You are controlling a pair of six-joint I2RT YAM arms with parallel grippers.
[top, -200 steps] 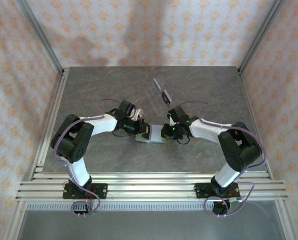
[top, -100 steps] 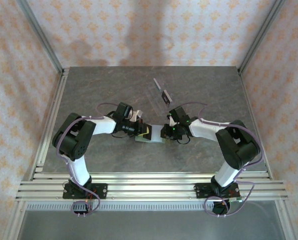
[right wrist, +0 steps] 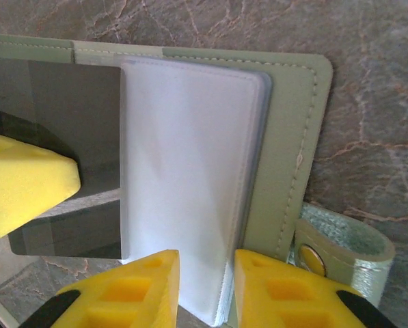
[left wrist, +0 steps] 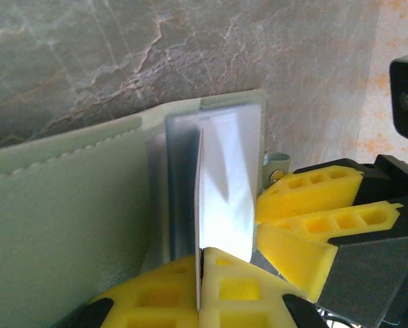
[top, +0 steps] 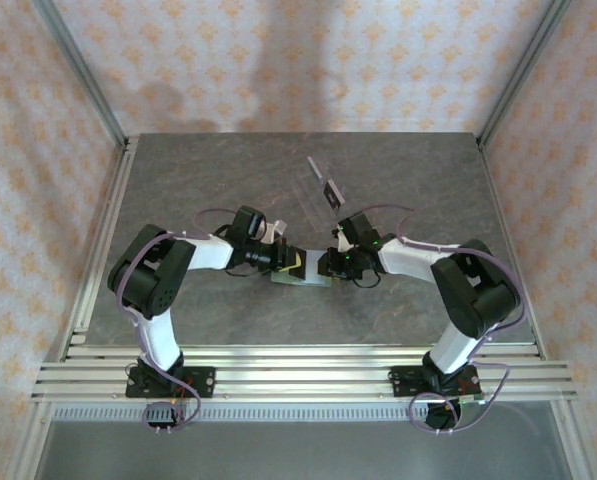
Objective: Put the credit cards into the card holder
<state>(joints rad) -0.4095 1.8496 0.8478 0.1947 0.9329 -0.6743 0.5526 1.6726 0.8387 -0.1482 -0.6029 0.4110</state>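
Left wrist: credit card (left wrist: 199, 191) edge-on in clenched left gripper (left wrist: 199, 258), against card holder (left wrist: 67, 205).

The left gripper (top: 286, 262) and right gripper (top: 324, 266) flank the card holder (top: 304, 279) on the table (top: 218, 180).
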